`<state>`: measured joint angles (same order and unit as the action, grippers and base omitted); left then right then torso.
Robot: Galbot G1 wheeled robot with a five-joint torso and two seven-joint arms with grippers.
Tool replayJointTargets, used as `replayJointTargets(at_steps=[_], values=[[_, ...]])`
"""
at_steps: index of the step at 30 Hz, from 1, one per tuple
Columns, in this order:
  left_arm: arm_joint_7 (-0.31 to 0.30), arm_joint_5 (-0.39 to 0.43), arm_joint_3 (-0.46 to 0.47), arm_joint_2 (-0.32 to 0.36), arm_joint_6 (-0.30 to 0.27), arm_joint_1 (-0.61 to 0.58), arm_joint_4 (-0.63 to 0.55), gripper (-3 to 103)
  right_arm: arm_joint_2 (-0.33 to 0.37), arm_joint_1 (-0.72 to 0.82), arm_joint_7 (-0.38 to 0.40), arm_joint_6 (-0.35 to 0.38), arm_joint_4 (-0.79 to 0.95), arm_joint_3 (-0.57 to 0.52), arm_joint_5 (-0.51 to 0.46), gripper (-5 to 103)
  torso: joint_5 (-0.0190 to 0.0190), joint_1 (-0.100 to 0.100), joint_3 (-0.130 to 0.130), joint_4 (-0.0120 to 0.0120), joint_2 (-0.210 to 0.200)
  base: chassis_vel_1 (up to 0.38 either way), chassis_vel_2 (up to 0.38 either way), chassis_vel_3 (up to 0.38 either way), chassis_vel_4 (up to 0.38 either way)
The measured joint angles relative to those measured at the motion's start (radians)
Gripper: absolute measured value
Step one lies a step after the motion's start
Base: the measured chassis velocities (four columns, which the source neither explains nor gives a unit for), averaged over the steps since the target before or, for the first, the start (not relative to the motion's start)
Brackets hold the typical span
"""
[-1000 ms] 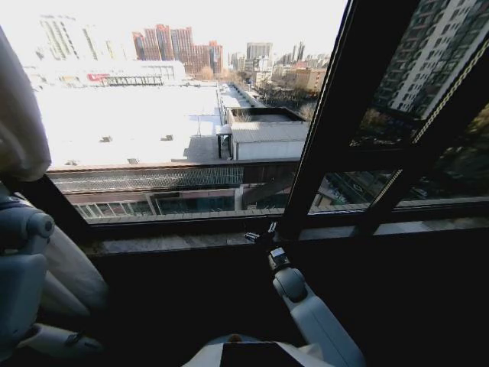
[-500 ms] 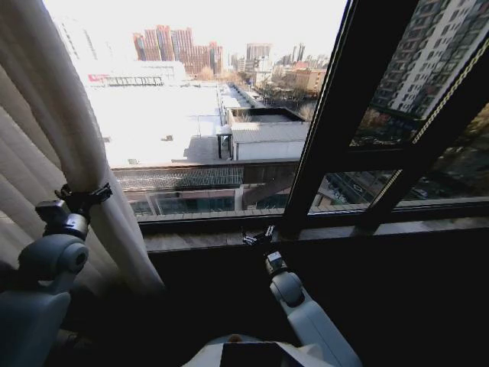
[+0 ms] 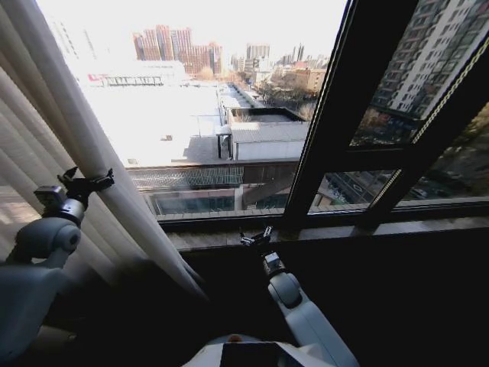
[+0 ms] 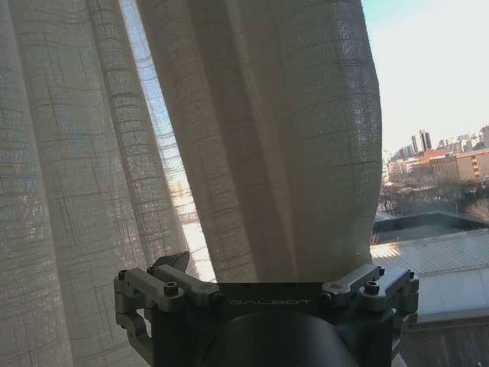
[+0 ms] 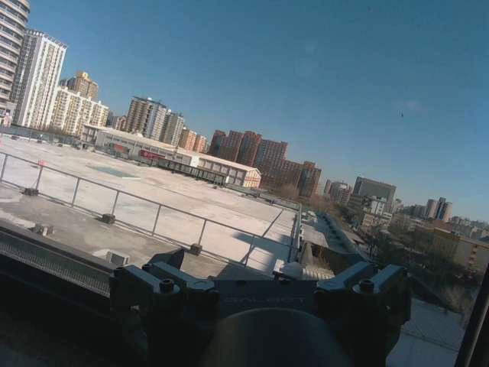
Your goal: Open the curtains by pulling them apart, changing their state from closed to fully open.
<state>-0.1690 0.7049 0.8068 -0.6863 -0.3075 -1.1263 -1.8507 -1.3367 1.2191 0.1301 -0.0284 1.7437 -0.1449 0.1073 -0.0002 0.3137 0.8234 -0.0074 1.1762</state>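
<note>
The curtain (image 3: 72, 145) hangs as a bunch of sheer cream pleats on the left side of the window (image 3: 221, 115), its edge slanting down toward the sill (image 3: 229, 237) and still covering part of the left pane; in the left wrist view the fabric (image 4: 252, 138) stands right in front of the camera, with city and sky showing past its edge. The left end effector (image 3: 85, 183) is raised against the outer pleat, fingers spread to either side of a fold; whether they actually pinch the cloth I cannot tell, though the fold sits between them. The right end effector (image 3: 256, 238) rests low by the sill near the dark frame bar (image 3: 321, 122), fingers apart and holding nothing, looking out over rooftops. As a judgement, the task is well along: most of the glass is uncovered and no fabric shows on the right, but the left panel needs gathering further toward the left edge before the window counts as fully open.
</note>
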Motion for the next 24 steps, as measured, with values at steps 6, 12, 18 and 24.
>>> replayJointTargets(at_steps=[6,12,18,24], values=[[-0.023,0.025,0.006,-0.003,0.018,0.001,0.012,86,0.008,-0.014,0.013,0.004,0.0,0.004,0.0,100,0.0001,0.0,0.0,-0.0001,0.0,0.0,0.0,0.0,0.0],[-0.174,0.024,0.001,-0.023,-0.025,0.021,-0.007,70,0.005,-0.027,0.032,0.044,0.016,0.015,-0.024,100,0.0,0.0,0.0,-0.0001,0.0,0.0,0.0,0.0,0.0],[-0.23,0.021,0.008,-0.036,-0.059,0.03,-0.03,48,0.006,-0.033,0.033,0.054,0.023,0.024,-0.029,100,0.0002,0.0,0.0,-0.0001,0.0,0.0,0.0,0.0,0.0],[-0.231,-0.019,0.032,-0.096,-0.061,0.019,-0.041,26,0.01,-0.048,0.033,0.077,0.046,0.042,-0.068,100,0.0003,0.0,0.0,-0.0002,0.0,0.0,0.0,0.0,0.0]])
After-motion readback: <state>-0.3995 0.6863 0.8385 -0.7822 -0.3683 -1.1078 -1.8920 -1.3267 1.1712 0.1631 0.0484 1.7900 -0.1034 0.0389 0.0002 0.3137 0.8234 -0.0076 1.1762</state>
